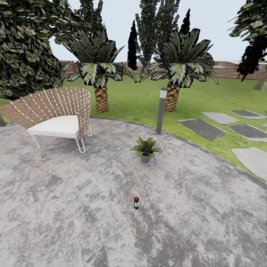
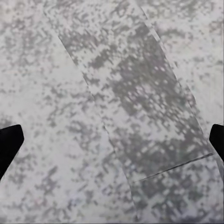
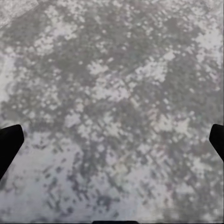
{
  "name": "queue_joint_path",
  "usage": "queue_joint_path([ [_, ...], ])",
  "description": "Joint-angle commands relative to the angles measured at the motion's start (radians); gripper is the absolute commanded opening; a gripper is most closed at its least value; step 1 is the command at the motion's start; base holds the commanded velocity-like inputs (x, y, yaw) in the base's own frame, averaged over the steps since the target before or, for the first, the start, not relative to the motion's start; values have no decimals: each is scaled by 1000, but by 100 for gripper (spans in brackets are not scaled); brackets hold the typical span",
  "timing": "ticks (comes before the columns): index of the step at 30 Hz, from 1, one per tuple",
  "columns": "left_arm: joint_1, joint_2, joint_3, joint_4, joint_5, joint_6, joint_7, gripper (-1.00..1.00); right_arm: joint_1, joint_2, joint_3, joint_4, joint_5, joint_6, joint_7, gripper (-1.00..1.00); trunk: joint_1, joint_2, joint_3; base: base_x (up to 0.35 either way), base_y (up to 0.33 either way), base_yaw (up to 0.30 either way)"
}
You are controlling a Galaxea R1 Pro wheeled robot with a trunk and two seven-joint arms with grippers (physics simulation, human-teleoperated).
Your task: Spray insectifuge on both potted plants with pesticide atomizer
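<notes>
Nearest us, our left fingers (image 2: 9,144) sit as dark tips far apart at the frame edges, spread wide and holding nothing, over mottled grey patio (image 2: 112,93). Our right fingers (image 3: 9,144) are spread just as wide and empty over the same stone. In the head view, the pesticide atomizer (image 1: 136,202) stands upright on the patio straight ahead at twelve o'clock. Beyond it, also about twelve, one potted plant (image 1: 145,149) sits. The bollard lamp (image 1: 161,110) rises behind, the wicker chair (image 1: 55,115) at ten o'clock, two palms (image 1: 101,74) on the lawn (image 1: 141,104).
</notes>
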Motion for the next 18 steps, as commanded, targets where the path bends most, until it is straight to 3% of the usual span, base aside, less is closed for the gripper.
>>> queue_joint_path([
  [1, 0, 0, 0, 1, 0, -3, 0, 100, 0, 0, -1, 0, 0, -3, 0, 100, 0, 0, -1, -91, 310, -234],
  [7, 0, 0, 0, 1, 1, -3, 0, 100, 0, 0, -1, 1, 0, -3, 0, 100, 0, 0, -1, -101, 311, -188],
  [18, 0, 1, 2, 1, 3, -3, 0, 100, 0, 0, 0, 0, 0, -3, 0, 100, 0, 0, -1, -61, 311, -20],
])
